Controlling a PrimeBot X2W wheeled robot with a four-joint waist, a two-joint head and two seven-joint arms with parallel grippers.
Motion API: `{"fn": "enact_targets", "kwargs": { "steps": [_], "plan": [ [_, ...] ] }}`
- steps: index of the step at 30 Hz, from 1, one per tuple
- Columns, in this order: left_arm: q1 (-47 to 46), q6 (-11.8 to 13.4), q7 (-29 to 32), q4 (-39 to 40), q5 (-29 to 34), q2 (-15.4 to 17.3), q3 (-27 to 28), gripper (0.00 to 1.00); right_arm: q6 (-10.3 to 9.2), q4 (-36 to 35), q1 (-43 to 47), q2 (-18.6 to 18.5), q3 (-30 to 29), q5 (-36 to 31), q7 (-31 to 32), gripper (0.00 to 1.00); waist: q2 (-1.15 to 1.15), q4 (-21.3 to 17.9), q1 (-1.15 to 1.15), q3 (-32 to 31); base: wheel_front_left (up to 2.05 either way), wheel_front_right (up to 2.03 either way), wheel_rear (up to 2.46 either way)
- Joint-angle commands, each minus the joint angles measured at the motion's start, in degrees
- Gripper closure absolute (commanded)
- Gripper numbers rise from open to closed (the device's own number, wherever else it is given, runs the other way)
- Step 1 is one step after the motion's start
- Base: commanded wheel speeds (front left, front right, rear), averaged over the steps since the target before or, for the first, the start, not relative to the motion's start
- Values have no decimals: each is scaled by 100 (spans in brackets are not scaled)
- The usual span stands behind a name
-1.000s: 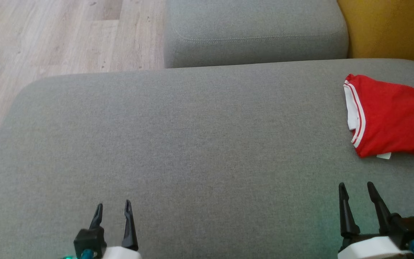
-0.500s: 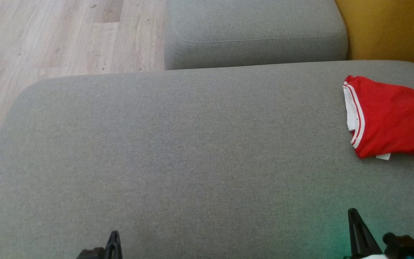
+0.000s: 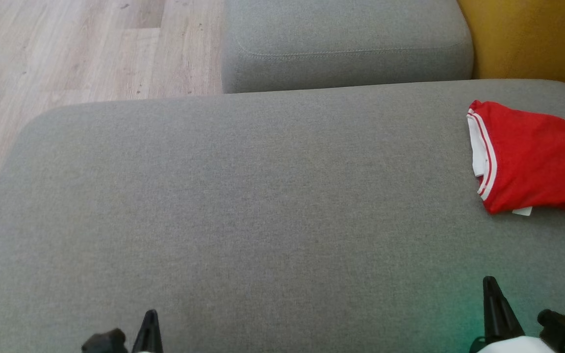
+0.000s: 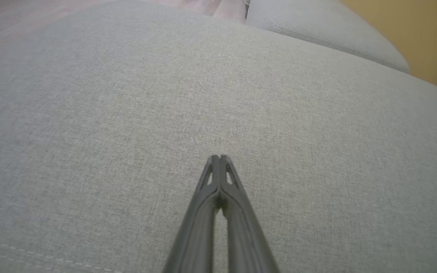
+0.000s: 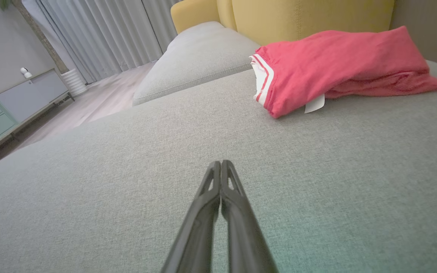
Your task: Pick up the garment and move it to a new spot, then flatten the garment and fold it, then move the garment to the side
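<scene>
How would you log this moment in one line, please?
garment: loosely folded, right side of cushion | left claw: shut, empty | right claw: shut, empty, apart from garment

No text is readable; the white tag [image 5: 314, 103] on the garment [image 5: 340, 57] looks blank.

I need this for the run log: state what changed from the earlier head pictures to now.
Both hands drew back toward the robot, sliding down the head view, and closed. The left hand and right hand had their fingers apart a second ago and now hold them together, gripping nothing. The red garment stayed put at the right of the grey cushion, untouched.
</scene>
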State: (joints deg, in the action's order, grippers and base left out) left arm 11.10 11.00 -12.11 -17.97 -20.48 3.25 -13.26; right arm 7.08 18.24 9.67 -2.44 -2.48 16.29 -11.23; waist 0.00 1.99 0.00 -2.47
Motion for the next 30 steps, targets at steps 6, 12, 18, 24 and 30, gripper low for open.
{"fn": "enact_targets", "kwargs": {
  "steps": [6,12,18,24,30],
  "plan": [
    [-363,-143,99,182,-517,69,181,100,9,-200,-307,-11,-44,530,110,100,0,-11,0,15,0,0,0],
    [-459,-262,193,187,-1006,87,270,100,11,-216,-395,-13,-69,1017,225,100,0,-24,0,32,0,0,0],
    [-540,-364,276,206,-1422,100,351,100,13,-229,-471,-15,-91,1436,324,100,0,-35,0,48,0,0,0],
    [-617,-465,362,225,-1837,110,435,100,15,-242,-547,-17,-112,1856,423,100,0,-46,0,62,0,0,0],
    [-695,-566,451,241,-2249,118,522,100,17,-256,-623,-19,-134,2275,522,100,0,-57,0,77,0,0,0]
  ]
}}
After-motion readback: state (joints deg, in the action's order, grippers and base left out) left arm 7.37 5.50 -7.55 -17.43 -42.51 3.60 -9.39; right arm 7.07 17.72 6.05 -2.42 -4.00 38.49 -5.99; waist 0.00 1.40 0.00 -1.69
